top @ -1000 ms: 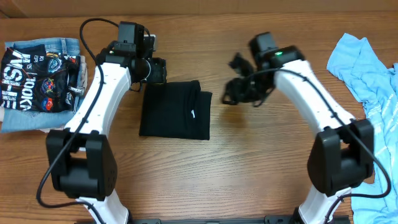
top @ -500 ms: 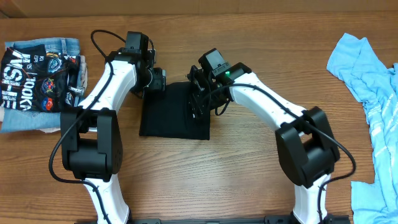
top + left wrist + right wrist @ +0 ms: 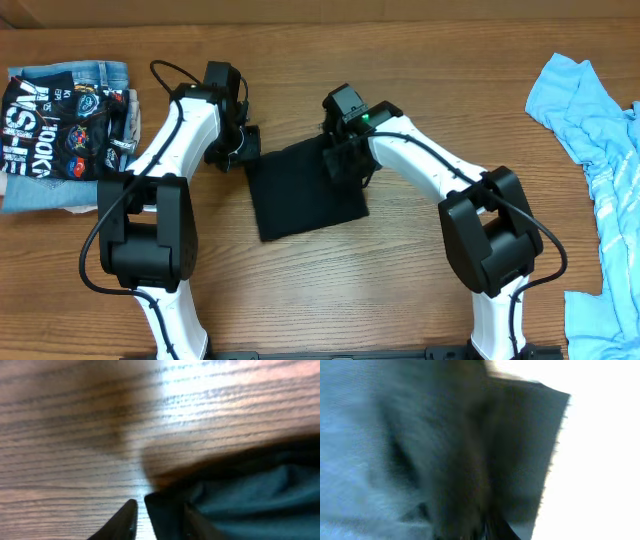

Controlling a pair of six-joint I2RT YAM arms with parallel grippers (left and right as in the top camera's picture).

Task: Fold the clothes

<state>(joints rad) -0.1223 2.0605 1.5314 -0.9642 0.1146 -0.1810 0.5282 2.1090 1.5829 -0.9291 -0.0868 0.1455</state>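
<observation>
Black T-shirt lies folded into a rough square at table centre, rotated so its edges sit at a slant to the table edge. Flat, no print visible from overhead.

Left gripper sits at the shirt's upper-left corner. In the left wrist view, the left fingers sit low in frame with a corner of the dark fabric between them; still open around the corner, wood grain showing above and to the left.

Right gripper is down on the shirt's upper-right part, arm reaching in from the right. Right wrist view is badly blurred, filled with grey-black cloth against bright table; fingers not readable there, so cannot tell whether that claw is open or closed on fabric.

Black garment with white lettering and colourful graphics sits at far left on top of a light blue denim piece, well apart from the shirt. Light blue shirt is crumpled at the right table edge, running down the right side.
</observation>
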